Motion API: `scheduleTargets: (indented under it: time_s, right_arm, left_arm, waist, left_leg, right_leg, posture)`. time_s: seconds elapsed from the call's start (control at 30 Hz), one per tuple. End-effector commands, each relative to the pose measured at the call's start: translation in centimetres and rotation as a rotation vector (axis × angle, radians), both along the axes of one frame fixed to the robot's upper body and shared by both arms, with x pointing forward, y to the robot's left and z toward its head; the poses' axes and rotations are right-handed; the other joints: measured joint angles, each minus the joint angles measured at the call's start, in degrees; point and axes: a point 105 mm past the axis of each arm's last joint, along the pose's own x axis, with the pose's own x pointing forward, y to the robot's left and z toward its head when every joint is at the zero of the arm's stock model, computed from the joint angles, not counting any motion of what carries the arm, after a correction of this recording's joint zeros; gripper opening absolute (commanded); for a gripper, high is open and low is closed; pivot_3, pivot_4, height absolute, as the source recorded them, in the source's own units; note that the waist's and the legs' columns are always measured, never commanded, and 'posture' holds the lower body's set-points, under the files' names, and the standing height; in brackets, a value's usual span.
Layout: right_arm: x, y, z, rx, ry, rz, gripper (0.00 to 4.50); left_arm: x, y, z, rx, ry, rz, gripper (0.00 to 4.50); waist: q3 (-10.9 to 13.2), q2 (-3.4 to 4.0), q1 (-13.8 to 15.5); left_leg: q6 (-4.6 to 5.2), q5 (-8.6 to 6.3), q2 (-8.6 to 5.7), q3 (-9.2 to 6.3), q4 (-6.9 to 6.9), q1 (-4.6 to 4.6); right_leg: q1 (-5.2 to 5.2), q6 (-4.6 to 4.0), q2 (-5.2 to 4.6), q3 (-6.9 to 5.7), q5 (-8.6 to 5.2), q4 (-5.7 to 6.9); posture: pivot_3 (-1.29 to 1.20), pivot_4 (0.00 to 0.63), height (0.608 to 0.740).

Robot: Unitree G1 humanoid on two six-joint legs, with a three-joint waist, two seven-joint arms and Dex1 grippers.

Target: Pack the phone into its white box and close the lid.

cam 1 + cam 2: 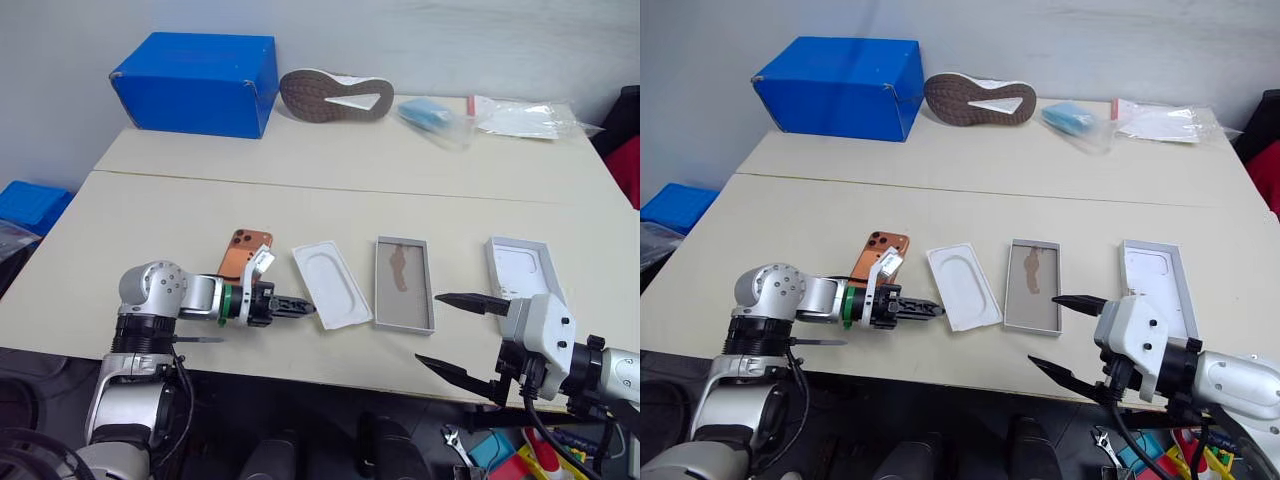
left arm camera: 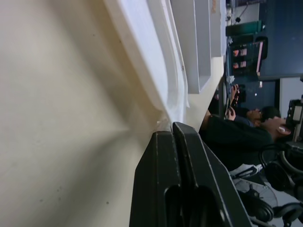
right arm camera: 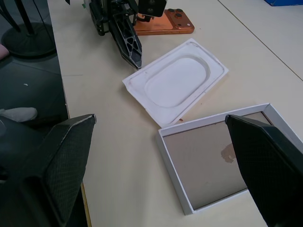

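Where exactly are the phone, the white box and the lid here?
phone (image 1: 243, 253): left eye view, on its orange back.
white box (image 1: 404, 290): left eye view, on its brown floor.
lid (image 1: 1157, 278): right eye view, on its white inside.

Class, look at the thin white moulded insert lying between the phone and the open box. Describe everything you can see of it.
The insert is a thin, flat white sheet, moulded like plastic or pulp, rectangular with rounded corners. A raised rim runs round a shallow oval recess, which is empty. It lies flat on the table, recess up, slanted, apart from the phone and the white box. The shut left gripper has its fingertips at the near corner of the rim; whether it pinches the edge cannot be told.
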Motion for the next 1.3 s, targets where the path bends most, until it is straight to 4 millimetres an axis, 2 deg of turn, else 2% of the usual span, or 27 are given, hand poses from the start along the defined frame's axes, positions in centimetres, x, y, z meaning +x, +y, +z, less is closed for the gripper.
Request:
scheduleTargets:
  time_s: [0.03,0.27,0.4,0.5,0.7,1.1,1.23,1.3]
  right_arm:
    - [-0.3,0.2,0.8,-0.008,-0.046,0.011,4.50]
    - [-0.3,0.1,0.8,-0.011,-0.047,0.009,4.50]
    - [-0.1,0.2,0.8,-0.005,-0.049,0.010,4.50]
    - [0.1,0.3,0.8,0.000,-0.053,0.011,4.50]
    - [0.3,0.6,0.9,0.016,-0.059,0.010,4.50]
    - [0.3,0.8,0.7,0.024,-0.064,-0.005,4.50]
    - [0.2,0.7,0.8,0.018,-0.066,-0.012,4.50]
    - [0.2,0.6,0.8,0.016,-0.066,-0.014,4.50]
  left_arm:
    - [-0.3,0.0,-0.7,-0.003,0.030,0.009,0.04]
    - [-0.2,0.2,0.0,0.015,-0.005,0.007,0.04]
    - [0.0,0.1,1.1,0.021,-0.045,-0.002,0.04]
    - [-0.5,0.0,2.3,0.027,-0.082,-0.052,0.60]
    - [-0.7,0.3,2.6,0.090,-0.065,-0.065,2.49]
    - [0.5,-2.1,0.8,0.134,0.007,-0.020,2.49]
    - [0.7,-2.4,0.4,0.130,0.019,0.001,2.49]
    - [0.8,-2.4,0.4,0.113,0.025,0.013,2.10]
  waist:
    - [0.0,0.00,0.0]
    - [0.0,0.00,0.0]
    - [0.0,-0.01,0.0]
    - [0.1,-0.09,-0.1]
    - [0.1,-0.12,0.1]
    - [0.1,-0.16,0.1]
    - [0.1,-0.16,0.2]
    - [0.1,-0.16,0.2]
  left_leg:
    - [0.00,0.00,0.00,0.00,0.00,0.00]
    - [0.00,-0.01,-0.01,-0.02,0.00,-0.03]
    - [-0.01,-0.01,-0.01,-0.03,0.00,-0.03]
    - [-0.03,-0.02,0.03,-0.04,0.00,-0.06]
    - [-0.09,-0.06,0.03,-0.08,0.00,-0.09]
    - [-0.11,-0.05,0.00,-0.13,0.00,-0.08]
    - [-0.12,-0.06,0.00,-0.12,-0.01,-0.08]
    - [-0.13,-0.06,-0.01,-0.13,-0.01,-0.08]
  right_leg:
    - [0.00,0.00,-0.02,0.00,0.00,0.00]
    - [-0.01,0.00,-0.03,-0.01,-0.01,-0.01]
    - [-0.02,-0.01,-0.03,-0.02,-0.01,0.00]
    - [-0.07,-0.03,-0.01,-0.02,-0.02,0.02]
    - [-0.08,-0.08,-0.01,-0.05,-0.06,0.00]
    - [-0.05,-0.06,0.04,-0.05,-0.08,-0.01]
    - [-0.04,-0.05,0.05,-0.06,-0.08,-0.01]
    - [-0.04,-0.04,0.05,-0.07,-0.08,-0.02]
  posture:
    - [0.00,0.150,0.740]
    - [0.00,0.150,0.740]
    - [0.00,0.150,0.740]
    - [0.00,0.150,0.740]
    - [0.00,0.150,0.740]
    - [0.00,0.150,0.740]
    - [0.00,0.150,0.740]
    - [0.00,0.150,0.740]
